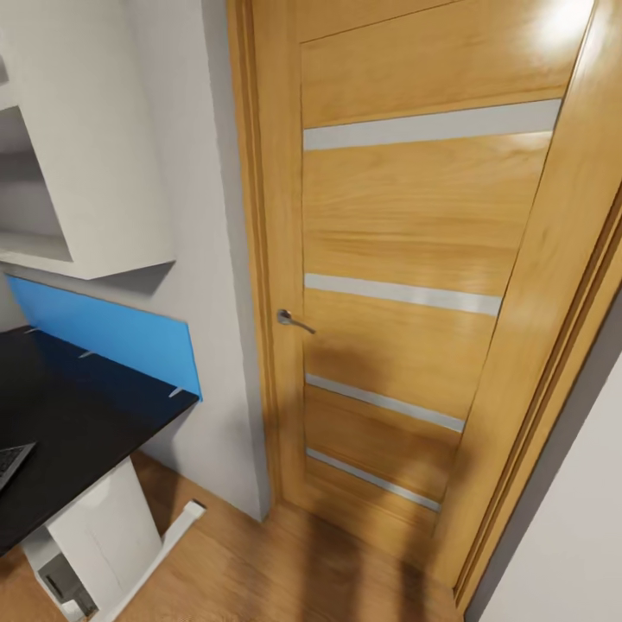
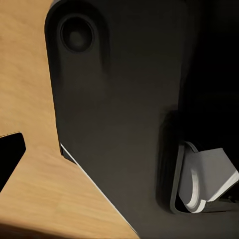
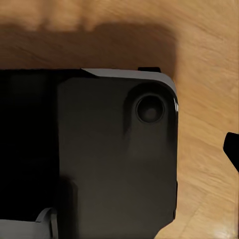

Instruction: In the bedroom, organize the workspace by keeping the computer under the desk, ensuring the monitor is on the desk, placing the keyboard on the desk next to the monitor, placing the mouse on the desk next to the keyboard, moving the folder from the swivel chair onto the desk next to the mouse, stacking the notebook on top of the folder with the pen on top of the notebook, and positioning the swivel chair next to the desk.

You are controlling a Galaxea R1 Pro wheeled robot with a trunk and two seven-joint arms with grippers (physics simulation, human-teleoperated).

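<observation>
A wooden door (image 1: 406,259) with pale glass strips and a metal handle (image 1: 292,321) stands shut ahead; to its left runs a grey wall (image 1: 220,259); at the near left is the desk (image 1: 78,415), black-topped, with its blue back panel (image 1: 112,333) and a white leg (image 1: 112,536); a corner of the keyboard (image 1: 12,462) lies on the desk at the far left edge; a white shelf (image 1: 78,173) hangs above; both wrist views look down on the robot's dark base (image 2: 119,124) over wood floor (image 3: 204,50); whether either claw is open, I cannot tell.
</observation>
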